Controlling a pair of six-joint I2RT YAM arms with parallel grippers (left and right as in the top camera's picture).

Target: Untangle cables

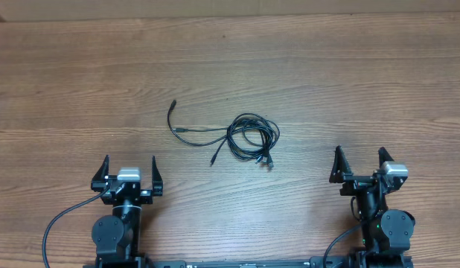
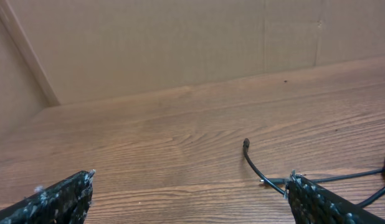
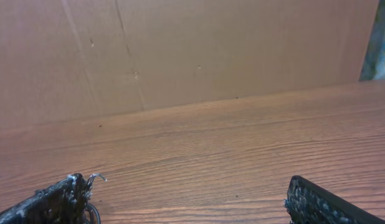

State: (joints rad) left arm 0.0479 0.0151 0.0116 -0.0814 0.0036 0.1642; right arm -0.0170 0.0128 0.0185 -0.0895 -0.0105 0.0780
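Observation:
The cables [image 1: 248,138] lie in a loose black tangle at the middle of the wooden table, with one end trailing left to a small plug [image 1: 173,106] and other plugs at the lower right of the coil. In the left wrist view a cable end [image 2: 251,163] curves past the right fingertip. My left gripper [image 1: 130,165] sits near the front edge, left of and below the tangle, open and holding nothing. My right gripper [image 1: 359,160] sits at the front right, apart from the cables, open with nothing between its fingers. In its own view [image 3: 189,190] only bare wood shows between the fingers.
A cardboard wall [image 2: 180,43] stands along the table's far edge. Thick black wires [image 1: 62,219] run from the arm bases at the front. Bare wood table [image 1: 230,59] surrounds the tangle.

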